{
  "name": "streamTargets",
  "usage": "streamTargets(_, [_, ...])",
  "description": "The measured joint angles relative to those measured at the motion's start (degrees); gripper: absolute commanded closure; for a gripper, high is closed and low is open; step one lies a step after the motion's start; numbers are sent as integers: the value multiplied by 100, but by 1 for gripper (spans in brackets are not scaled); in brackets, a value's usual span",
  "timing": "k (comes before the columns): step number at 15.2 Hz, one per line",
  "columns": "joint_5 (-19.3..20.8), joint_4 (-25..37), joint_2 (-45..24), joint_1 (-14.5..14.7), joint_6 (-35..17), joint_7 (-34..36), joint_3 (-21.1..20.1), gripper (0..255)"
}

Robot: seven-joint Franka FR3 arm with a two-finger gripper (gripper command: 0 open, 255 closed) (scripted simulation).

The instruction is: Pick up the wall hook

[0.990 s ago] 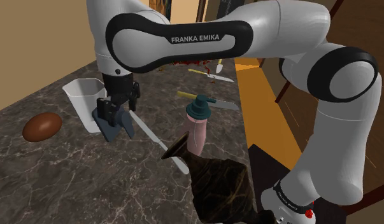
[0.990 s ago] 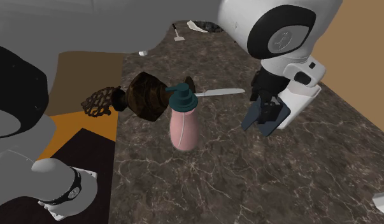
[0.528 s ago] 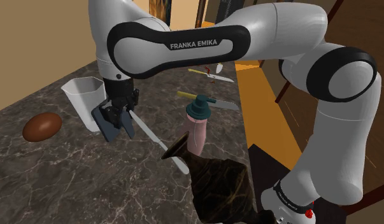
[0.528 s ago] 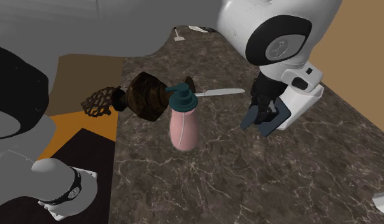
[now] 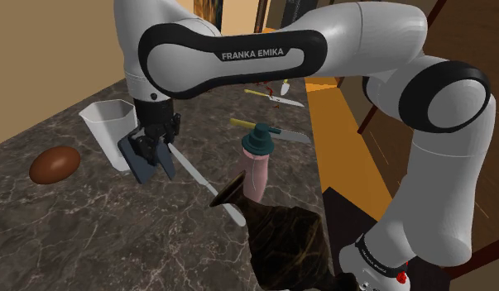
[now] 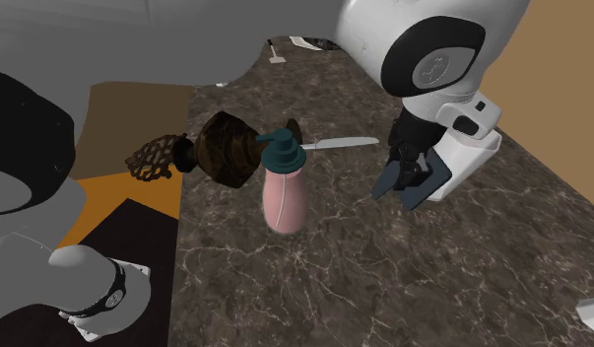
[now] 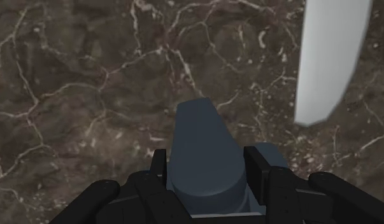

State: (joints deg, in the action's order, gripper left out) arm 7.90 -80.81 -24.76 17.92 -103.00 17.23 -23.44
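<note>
The wall hook is a slate-blue wedge-shaped piece just above the dark marble counter, beside a white cup. My black gripper comes down on it from above and is shut on it. In the second exterior view the gripper clasps the hook in front of the white cup. In the wrist view the hook sits clasped between both fingers of the gripper.
A white-bladed knife lies next to the hook, toward the pink soap dispenser with a teal pump. A dark brown vase lies near the stand. A brown egg-shaped thing rests at the shoulder view's left. More knives lie farther back.
The fingers, open around the hook a second ago, have closed on it. The hand and hook have shifted slightly upward.
</note>
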Motion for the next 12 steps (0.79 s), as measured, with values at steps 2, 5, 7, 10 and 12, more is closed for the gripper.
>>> streamTargets(2, [-4,134,5,15,136,2,-6,255])
streamTargets(5, [-7,367,6,33,368,-7,-11,255])
streamTargets(7, [-5,523,-6,51,511,-7,-14,255])
streamTargets(10, [-1,794,-21,89,763,2,-22,255])
streamTargets(12, [10,994,-59,110,926,-8,-20,255])
